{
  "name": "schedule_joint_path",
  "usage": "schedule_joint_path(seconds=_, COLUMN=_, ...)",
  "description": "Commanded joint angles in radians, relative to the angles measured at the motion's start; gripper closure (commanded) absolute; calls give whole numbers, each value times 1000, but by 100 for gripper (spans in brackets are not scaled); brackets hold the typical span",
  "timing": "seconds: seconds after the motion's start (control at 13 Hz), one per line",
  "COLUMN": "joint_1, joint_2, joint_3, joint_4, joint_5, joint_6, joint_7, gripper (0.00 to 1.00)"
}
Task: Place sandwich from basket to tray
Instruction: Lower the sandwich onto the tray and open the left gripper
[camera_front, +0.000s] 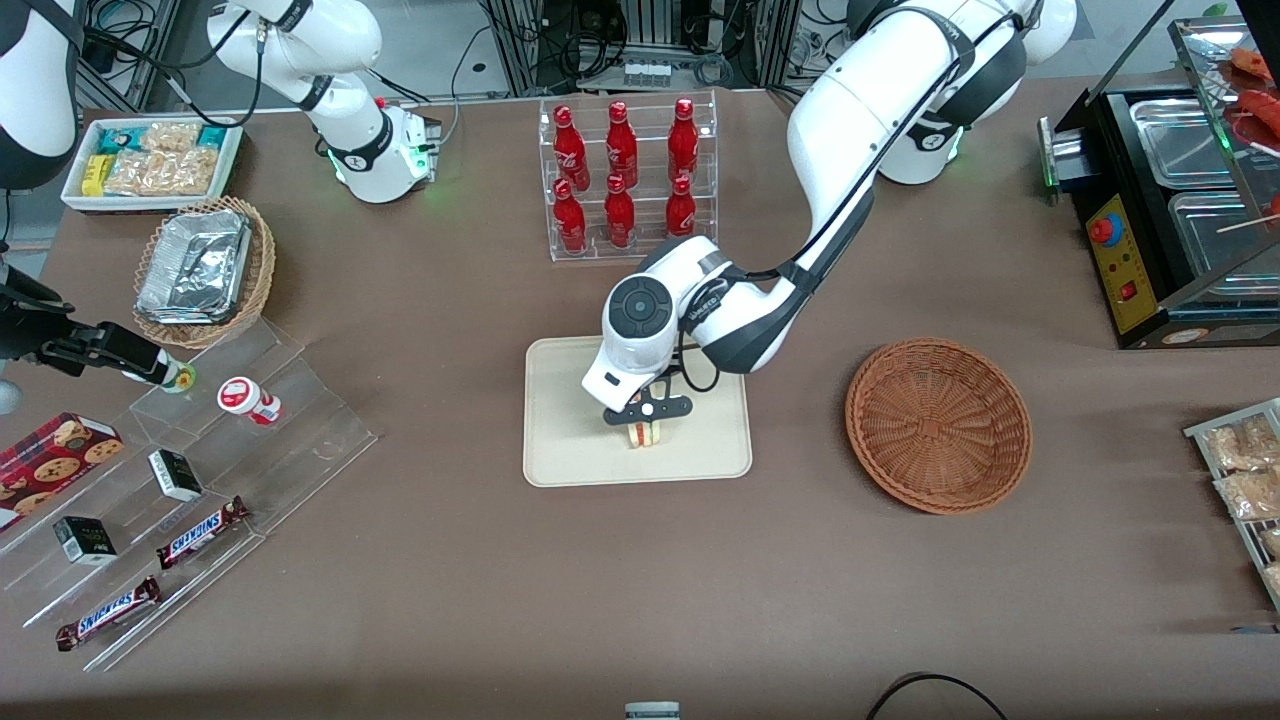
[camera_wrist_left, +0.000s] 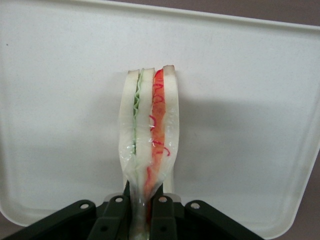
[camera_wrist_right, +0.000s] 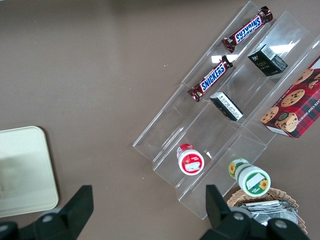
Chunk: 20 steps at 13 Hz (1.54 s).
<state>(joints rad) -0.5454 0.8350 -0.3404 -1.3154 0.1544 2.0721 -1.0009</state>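
- Jaws first, from the front view: they are closed on the sandwich (camera_front: 645, 434) and hold it by its upper end. The gripper (camera_front: 647, 412) hangs low over the tray (camera_front: 560, 455), near the middle. The sandwich stands on its edge there. I cannot tell from here if it touches the tray yet.
- Also in the front view, the basket (camera_front: 938, 425) sits on the brown worktop (camera_front: 450, 570), well apart from the tray, toward the working arm's end. Nothing shows inside it.
- From the left wrist view, the sandwich (camera_wrist_left: 148, 150) is pinched thin where the two fingers (camera_wrist_left: 165, 217) squeeze it. It spreads wider away from them. Shiny clear wrap seems to cover it. The pale tray (camera_wrist_left: 250, 100) fills the space under it.
- I think the sandwich is light and very soft. The bread bends where it is pinched, so a hard squeeze could squash it. The wrap may be slippery. Holding it flat across the bread sides, like now, looks right.
- From the right wrist view, only a corner of the tray (camera_wrist_right: 25, 170) shows. No sandwich can be seen there.
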Motion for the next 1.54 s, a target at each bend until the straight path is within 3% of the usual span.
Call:
schedule_joint_path(seconds=0.0, joint_1=-16, joint_2=33, joint_3=7, joint_4=36, joint_5=39, joint_6=17, joint_7=-48, gripper=79)
schedule_joint_path(seconds=0.08, joint_1=-18, joint_2=36, joint_3=7, joint_4=36, joint_5=39, joint_6=20, joint_7=-48, gripper=32)
schedule_joint_path(seconds=0.15, joint_1=-18, joint_2=33, joint_3=7, joint_4=36, joint_5=39, joint_6=23, joint_7=-60, gripper=0)
schedule_joint_path(seconds=1.08, joint_1=25, joint_2=-160, joint_3=7, joint_4=27, joint_5=33, joint_6=-79, joint_7=-65, gripper=0)
schedule_joint_path(seconds=1.23, joint_1=58, joint_2=-216, joint_3=7, joint_4=25, joint_5=31, joint_6=-191, joint_7=-61, gripper=0)
schedule_joint_path(seconds=1.46, joint_1=116, joint_2=-266, joint_3=7, joint_4=7, joint_5=30, joint_6=-303, joint_7=107, gripper=0)
